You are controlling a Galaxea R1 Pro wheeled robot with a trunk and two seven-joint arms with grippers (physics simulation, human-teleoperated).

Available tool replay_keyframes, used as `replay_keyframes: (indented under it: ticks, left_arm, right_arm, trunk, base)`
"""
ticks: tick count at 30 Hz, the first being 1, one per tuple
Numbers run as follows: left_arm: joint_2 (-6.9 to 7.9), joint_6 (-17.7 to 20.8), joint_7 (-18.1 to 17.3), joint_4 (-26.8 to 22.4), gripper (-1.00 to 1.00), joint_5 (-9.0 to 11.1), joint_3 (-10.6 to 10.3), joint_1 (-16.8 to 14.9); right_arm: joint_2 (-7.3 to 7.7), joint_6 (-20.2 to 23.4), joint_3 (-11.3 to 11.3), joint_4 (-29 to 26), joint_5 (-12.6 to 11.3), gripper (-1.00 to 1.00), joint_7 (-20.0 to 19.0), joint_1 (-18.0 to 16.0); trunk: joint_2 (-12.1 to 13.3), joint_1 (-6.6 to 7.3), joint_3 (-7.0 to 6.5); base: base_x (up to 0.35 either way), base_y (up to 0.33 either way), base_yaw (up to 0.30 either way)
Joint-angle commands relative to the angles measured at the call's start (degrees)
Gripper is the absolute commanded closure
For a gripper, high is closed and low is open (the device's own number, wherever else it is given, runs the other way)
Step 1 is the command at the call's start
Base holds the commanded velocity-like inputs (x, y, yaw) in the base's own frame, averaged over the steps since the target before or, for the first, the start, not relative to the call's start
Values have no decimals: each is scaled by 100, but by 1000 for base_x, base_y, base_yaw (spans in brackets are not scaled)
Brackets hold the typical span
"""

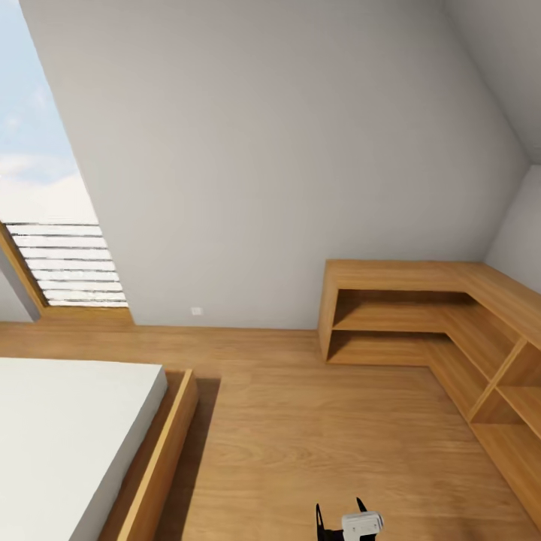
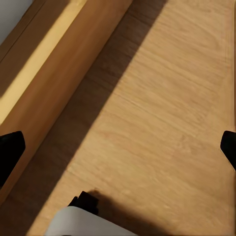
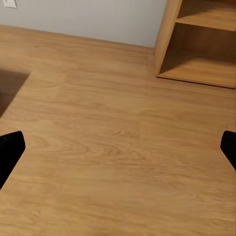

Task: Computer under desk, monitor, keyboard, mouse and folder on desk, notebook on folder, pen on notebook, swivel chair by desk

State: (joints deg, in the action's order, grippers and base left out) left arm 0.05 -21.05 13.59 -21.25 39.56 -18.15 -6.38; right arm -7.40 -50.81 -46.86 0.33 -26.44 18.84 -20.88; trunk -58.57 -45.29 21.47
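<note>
So basically a bedroom corner is seen from the head view: a big grey sloped wall [image 1: 285,150] takes up most of it, with a wooden floor [image 1: 300,436] stretched out below. A bed [image 1: 68,443] with a white mattress in a light wooden frame is parked at the lower left, its shadow thrown onto the floor along the frame's edge, and a window [image 1: 45,188] with slatted blinds is set into the wall above it. An L-shaped run of light wooden open shelves [image 1: 421,323] is fitted into the far right corner, wrapped along both walls. A small white wall socket [image 1: 196,310] is spotted low on the grey wall near the floor edge. None of the task's things can be placed relative to either gripper here, since only room furniture is pictured. At the bottom edge of the head view a gripper [image 1: 342,518] with dark fingers and a white body is poked into frame; which arm it belongs to can't be told. In the left wrist view the left gripper [image 2: 118,147] is held with fingers wide apart over bare floor beside the bed frame. In the right wrist view the right gripper [image 3: 118,147] is likewise spread apart, nothing between the fingers, pointed toward the shelves' end.
</note>
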Motion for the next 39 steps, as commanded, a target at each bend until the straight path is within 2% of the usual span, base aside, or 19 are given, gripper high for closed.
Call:
replay_keyframes:
  ticks: [1,28,39]
  left_arm:
    - [4,-22,47,0,-100,25,-49,-4]
    - [4,-22,47,-1,-100,29,-43,-5]
    - [9,-22,55,1,-100,34,-33,-4]
  right_arm:
    - [-1,-8,-50,6,-21,-100,33,-3]
    - [17,-15,-51,11,1,-100,26,-3]
    - [19,-10,-51,11,2,-100,24,-3]
  trunk:
    - [-3,-4,6]
    - [-3,-4,-120]
    - [-3,-4,-178]
  base:
    - [335,0,-4]
    - [331,0,-186]
    - [52,0,-211]
